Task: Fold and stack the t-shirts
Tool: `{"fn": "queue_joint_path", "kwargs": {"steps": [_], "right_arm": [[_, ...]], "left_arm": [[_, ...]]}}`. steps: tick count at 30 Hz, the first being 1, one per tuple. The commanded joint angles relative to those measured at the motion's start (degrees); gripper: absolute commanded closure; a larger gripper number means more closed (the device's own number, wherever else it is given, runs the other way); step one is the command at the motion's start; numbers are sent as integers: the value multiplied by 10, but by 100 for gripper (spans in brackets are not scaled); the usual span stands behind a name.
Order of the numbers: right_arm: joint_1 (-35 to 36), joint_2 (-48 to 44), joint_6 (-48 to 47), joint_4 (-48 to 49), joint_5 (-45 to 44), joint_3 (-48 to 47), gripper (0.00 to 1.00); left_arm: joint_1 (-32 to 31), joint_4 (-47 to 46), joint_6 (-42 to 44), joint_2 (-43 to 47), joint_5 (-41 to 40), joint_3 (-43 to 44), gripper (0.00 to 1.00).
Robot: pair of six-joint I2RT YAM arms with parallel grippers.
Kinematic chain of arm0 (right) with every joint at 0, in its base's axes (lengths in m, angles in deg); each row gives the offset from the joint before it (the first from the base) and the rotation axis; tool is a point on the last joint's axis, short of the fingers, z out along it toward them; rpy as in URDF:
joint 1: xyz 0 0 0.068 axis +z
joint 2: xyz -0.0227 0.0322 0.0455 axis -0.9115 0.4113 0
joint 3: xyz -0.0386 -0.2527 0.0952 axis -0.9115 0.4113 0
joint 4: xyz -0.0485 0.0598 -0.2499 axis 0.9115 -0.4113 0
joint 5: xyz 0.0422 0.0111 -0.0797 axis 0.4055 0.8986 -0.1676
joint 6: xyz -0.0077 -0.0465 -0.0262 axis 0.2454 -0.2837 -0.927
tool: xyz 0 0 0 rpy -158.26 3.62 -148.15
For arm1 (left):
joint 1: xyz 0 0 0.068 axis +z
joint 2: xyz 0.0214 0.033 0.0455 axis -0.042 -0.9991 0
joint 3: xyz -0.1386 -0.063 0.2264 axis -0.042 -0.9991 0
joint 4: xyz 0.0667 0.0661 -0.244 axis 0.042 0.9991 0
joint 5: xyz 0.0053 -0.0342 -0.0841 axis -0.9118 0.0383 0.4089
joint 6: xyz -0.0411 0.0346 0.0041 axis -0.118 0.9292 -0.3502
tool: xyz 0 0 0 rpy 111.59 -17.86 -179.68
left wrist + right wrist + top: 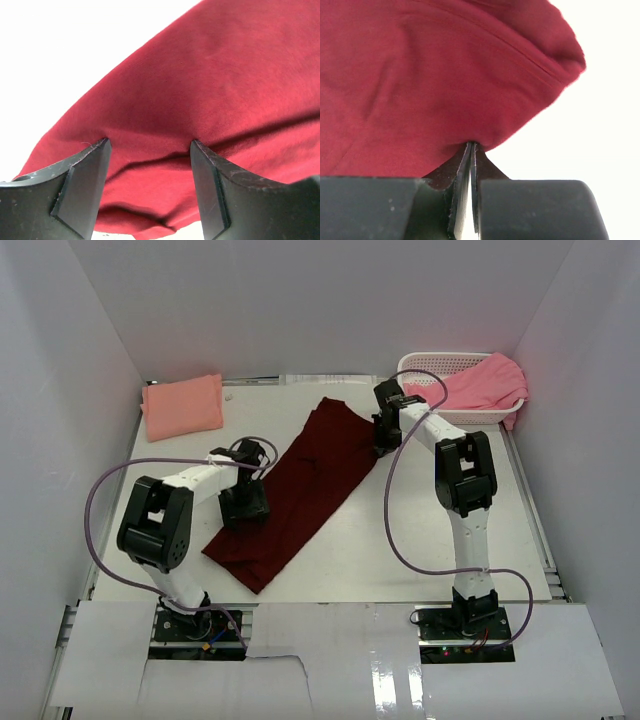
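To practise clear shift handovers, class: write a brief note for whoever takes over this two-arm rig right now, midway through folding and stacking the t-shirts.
Left gripper: open, low over the maroon shirt near its left edge, gripping nothing.
Right gripper: shut on the maroon shirt at its far right edge.
The maroon shirt lies diagonally mid-table. Salmon-peach shirt lies folded at the far left corner. Pink shirt is bunched in the white basket, far right.
Done: one shirt folded.
To do: finish the maroon, fold the pink, stack all three.
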Motion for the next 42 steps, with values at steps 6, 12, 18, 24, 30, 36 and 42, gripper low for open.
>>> {"fn": "queue_joint_path", "kwargs": {"steps": [6, 12, 18, 24, 30, 36, 42], "right_arm": [[-9, 133, -9, -8, 94, -146, 92], [-13, 186, 11, 10, 163, -220, 91], [-32, 208, 38, 64, 235, -249, 87], [-50, 233, 88, 117, 326, -262, 85], [-60, 248, 131, 176, 357, -281, 84], [-74, 265, 172, 224, 387, -301, 84], [-87, 266, 175, 233, 382, -310, 83]], "left_arm": [[-50, -15, -95, 124, 106, -131, 25], [-82, -23, -123, 132, 141, -125, 25], [-98, -41, -137, 126, 184, -104, 25], [-126, -58, -156, 92, 200, -64, 25], [-163, -65, -181, 75, 220, -59, 25], [-193, -66, -211, 125, 224, -115, 25], [-194, -33, -241, 221, 210, -209, 25]]}}
